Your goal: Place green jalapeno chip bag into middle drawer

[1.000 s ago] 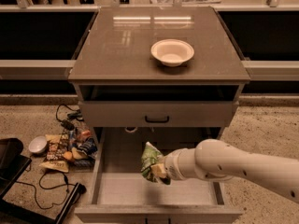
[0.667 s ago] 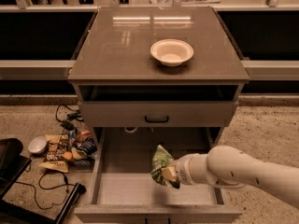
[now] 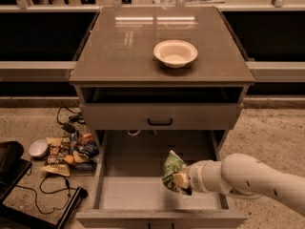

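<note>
Green and crinkly with white patches, the green jalapeno chip bag [image 3: 171,168] stands nearly upright, met at its lower right edge by the gripper [image 3: 180,180], whose jaws are wide and still opening. Any printing on the bag is too small to read. The gripper comes in from the right on a thick white arm [image 3: 248,178] and hangs over the right half of the pulled-out middle drawer [image 3: 136,193]. The drawer's pale grey floor lies directly beneath the jaws, and its right side wall is just beside them. Whether the bag's lower end touches the floor cannot be told. Above and behind the jaws is the flat grey drawer front [image 3: 119,117] with a black bar handle [image 3: 159,122]. Higher up, on the glossy brown cabinet top [image 3: 124,46], a white bowl [image 3: 175,53] sits well apart from the jaws. Far to the left of the jaws, on the speckled ground beside the cabinet, lies a heap of dark, orange and blue snack packets [image 3: 67,152], their labels unreadable. A small white dish [image 3: 38,148] and black cables [image 3: 52,187] lie near them.
</note>
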`<state>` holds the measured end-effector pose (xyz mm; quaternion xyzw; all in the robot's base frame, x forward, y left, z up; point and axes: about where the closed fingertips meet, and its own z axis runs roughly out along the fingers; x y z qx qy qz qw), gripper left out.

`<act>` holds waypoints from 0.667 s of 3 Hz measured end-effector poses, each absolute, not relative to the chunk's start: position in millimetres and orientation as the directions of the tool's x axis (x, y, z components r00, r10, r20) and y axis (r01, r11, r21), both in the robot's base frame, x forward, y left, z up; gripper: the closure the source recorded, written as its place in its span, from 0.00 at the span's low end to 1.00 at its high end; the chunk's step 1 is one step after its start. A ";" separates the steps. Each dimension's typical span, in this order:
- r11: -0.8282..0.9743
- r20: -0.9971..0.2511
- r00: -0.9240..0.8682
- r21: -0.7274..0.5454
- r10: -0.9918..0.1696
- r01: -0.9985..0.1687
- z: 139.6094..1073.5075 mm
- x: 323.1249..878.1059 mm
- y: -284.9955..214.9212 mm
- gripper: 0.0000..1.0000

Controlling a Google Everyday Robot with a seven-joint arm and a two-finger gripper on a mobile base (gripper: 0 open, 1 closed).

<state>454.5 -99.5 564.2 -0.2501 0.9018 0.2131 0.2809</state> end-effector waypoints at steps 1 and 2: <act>0.797 -0.611 -0.725 0.243 -0.317 -0.553 563.9 451.4 -109.9 0.11; 0.808 -0.610 -0.732 0.242 -0.304 -0.537 563.6 448.3 -119.3 0.00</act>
